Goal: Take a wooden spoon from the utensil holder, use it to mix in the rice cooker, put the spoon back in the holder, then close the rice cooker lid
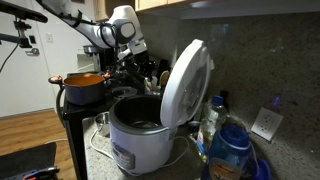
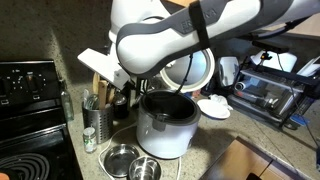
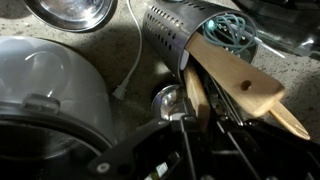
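The white rice cooker [image 1: 135, 140] [image 2: 165, 130] stands with its lid [image 1: 185, 80] [image 2: 192, 68] raised; the dark inner pot shows. Behind it is the dark utensil holder [image 1: 150, 82] [image 2: 122, 102] with handles sticking up. My gripper [image 1: 136, 58] [image 2: 125, 88] is lowered into that bunch. In the wrist view the gripper [image 3: 203, 110] has its fingers close on either side of a mid-brown wooden spoon handle [image 3: 197, 92]. The holder's body is plainly visible above the fingers. The white body of the cooker [image 3: 50, 80] fills the left of the wrist view.
An orange pot [image 1: 85, 88] sits on a dark stand. The holder is a perforated metal cylinder [image 3: 165, 30] [image 2: 97, 122] with a whisk and a broad wooden spatula [image 3: 245, 85] in it. Steel bowls [image 2: 130, 162], bottles [image 1: 228, 145], a toaster oven [image 2: 270, 92] and a stove [image 2: 30, 120] surround the cooker.
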`<action>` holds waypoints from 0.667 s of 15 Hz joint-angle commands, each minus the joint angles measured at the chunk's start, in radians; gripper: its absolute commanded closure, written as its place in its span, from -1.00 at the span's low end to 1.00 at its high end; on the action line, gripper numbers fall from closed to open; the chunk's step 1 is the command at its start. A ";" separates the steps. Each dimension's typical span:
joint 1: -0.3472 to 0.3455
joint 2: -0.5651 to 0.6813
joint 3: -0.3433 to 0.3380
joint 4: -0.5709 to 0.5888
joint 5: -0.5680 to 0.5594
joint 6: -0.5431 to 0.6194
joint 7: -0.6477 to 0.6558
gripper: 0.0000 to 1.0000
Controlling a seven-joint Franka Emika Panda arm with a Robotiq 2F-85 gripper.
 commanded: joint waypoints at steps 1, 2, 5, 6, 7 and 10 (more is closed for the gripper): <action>0.017 -0.026 -0.005 0.014 0.004 -0.026 0.004 0.91; 0.020 -0.043 -0.004 0.012 -0.001 -0.035 0.006 0.91; 0.022 -0.105 0.002 0.002 -0.005 -0.069 0.011 0.91; 0.021 -0.136 0.006 -0.010 -0.006 -0.078 0.015 0.91; 0.019 -0.164 0.010 -0.020 -0.009 -0.086 0.018 0.91; -0.003 -0.264 0.021 -0.075 -0.005 -0.092 0.012 0.91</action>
